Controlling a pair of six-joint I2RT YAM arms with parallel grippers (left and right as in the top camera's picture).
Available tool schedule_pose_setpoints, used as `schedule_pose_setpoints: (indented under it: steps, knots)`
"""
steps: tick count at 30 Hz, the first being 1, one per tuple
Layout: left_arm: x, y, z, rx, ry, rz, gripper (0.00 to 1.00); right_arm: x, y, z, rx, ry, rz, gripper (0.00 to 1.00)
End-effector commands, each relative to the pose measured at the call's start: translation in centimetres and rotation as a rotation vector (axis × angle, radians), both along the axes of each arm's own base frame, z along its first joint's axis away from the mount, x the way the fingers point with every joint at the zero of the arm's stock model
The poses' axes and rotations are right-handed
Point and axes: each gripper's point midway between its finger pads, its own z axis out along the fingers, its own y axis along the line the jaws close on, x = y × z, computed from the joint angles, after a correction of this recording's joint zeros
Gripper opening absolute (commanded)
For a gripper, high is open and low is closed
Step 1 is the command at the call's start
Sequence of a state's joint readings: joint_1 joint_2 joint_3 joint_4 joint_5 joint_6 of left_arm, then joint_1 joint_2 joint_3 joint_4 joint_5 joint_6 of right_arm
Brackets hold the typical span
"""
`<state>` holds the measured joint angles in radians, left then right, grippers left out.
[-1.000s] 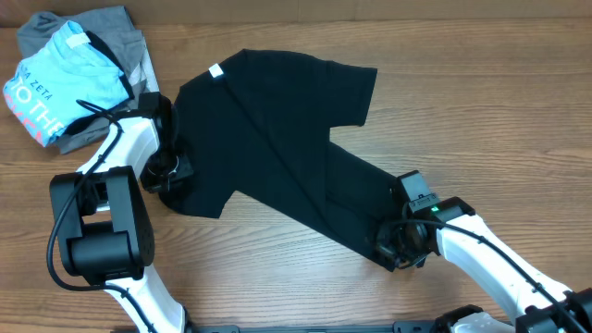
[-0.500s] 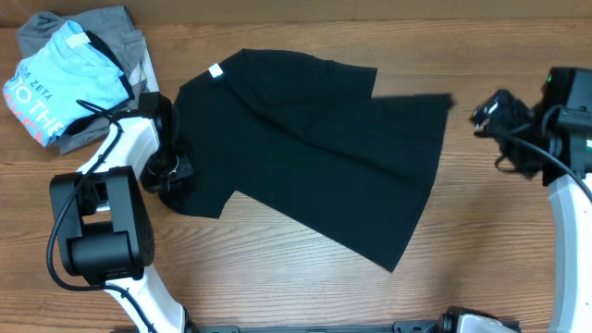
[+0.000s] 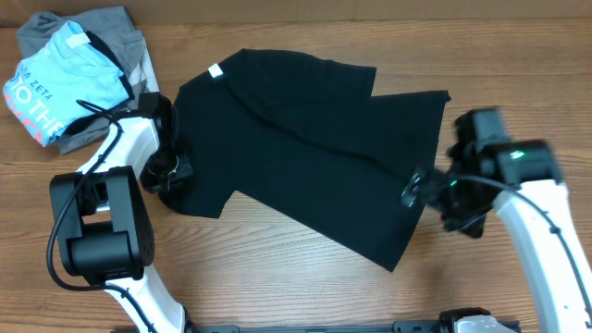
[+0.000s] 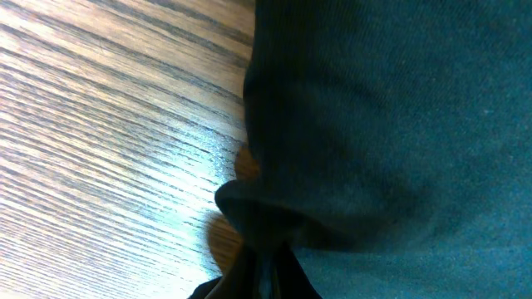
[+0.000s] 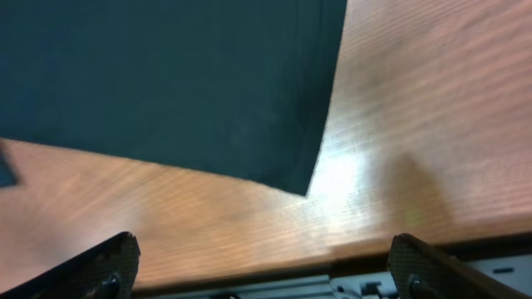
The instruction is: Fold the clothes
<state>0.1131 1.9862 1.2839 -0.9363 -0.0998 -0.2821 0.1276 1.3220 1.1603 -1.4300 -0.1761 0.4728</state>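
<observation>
T-shirt point(image 3: 305, 139): plain black, of soft matt fabric, with short sleeves and a small white label point(image 3: 215, 71) at the neck. It lies spread flat in the middle of the table point(image 3: 277, 277), the neck toward the far left and the hem toward the right side. The cloth is mostly smooth, with a diagonal crease across the body. The table is of brown wood with a fine straight grain and a light shine. At its far left corner a light blue shirt point(image 3: 55, 83) with white print lies folded on a grey garment point(image 3: 111, 23).

The left gripper point(image 3: 171, 169) is clamped on the left edge of the T-shirt, and the cloth is bunched into a small fold between its fingers. The right gripper point(image 3: 427, 188) hangs over the right edge of the T-shirt with its fingers wide apart and nothing between them.

One second ago the right gripper was holding the hem near the front edge and the lower part lay gathered. Now this part is opened out flat.
</observation>
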Motion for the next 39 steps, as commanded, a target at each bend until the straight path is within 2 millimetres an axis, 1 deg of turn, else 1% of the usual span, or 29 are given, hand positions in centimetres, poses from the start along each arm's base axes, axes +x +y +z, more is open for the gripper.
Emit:
schedule_pose_setpoints:
  steps: [1,4,5,9,10,12,17,20,24,26,32,34,36,39]
  knots:
    - [-1.5,0.0,-2.1,-0.02,0.071,0.023,0.04,-2.3,0.4,-3.7,-0.022,0.084,-0.048,1.0]
    - [-1.6,-0.1,-2.1,-0.023,0.072,0.023,0.04,-3.7,1.1,-6.6,0.008,0.129,-0.063,1.0]
    - [-1.6,-0.1,-2.1,-0.023,0.074,0.023,0.04,-4.5,1.7,-8.3,0.041,0.148,-0.065,1.0]
    - [-1.6,-0.1,-2.1,-0.023,0.074,0.024,0.04,-5.4,2.9,-10.7,0.125,0.162,-0.074,1.0]
    - [-1.6,-0.1,-2.1,-0.023,0.075,0.024,0.04,-5.8,3.2,-11.7,0.144,0.156,-0.067,1.0]
    - [-1.6,-0.1,-2.1,-0.023,0.075,0.023,0.04,-6.1,3.5,-12.6,0.148,0.148,-0.053,1.0]
    - [-1.6,-0.1,-2.1,-0.027,0.073,0.024,0.04,-6.5,4.0,-13.3,0.148,0.15,-0.044,1.0]
    - [-1.6,-0.2,-2.1,-0.03,0.072,0.024,0.04,-6.4,3.5,-13.6,0.086,0.146,-0.082,0.98]
    - [-1.6,-0.2,-2.1,-0.031,0.073,0.024,0.04,-6.8,3.2,-14.2,0.026,0.167,-0.112,0.94]
    - [-1.6,-0.2,-2.1,-0.031,0.073,0.024,0.04,-6.9,2.9,-14.5,-0.007,0.179,-0.129,0.94]
    - [-1.5,-0.2,-2.1,-0.03,0.071,0.024,0.04,-6.8,2.8,-15.3,-0.03,0.194,-0.157,0.91]
    - [-1.5,-0.2,-2.1,-0.03,0.071,0.024,0.04,-6.7,2.9,-15.5,-0.031,0.199,-0.157,0.86]
    - [-1.5,-0.2,-2.1,-0.03,0.069,0.024,0.04,-6.7,2.9,-15.7,-0.033,0.206,-0.157,0.79]
    - [-1.4,-0.2,-2.1,-0.03,0.067,0.024,0.04,-6.6,3.0,-15.8,-0.029,0.204,-0.157,0.76]
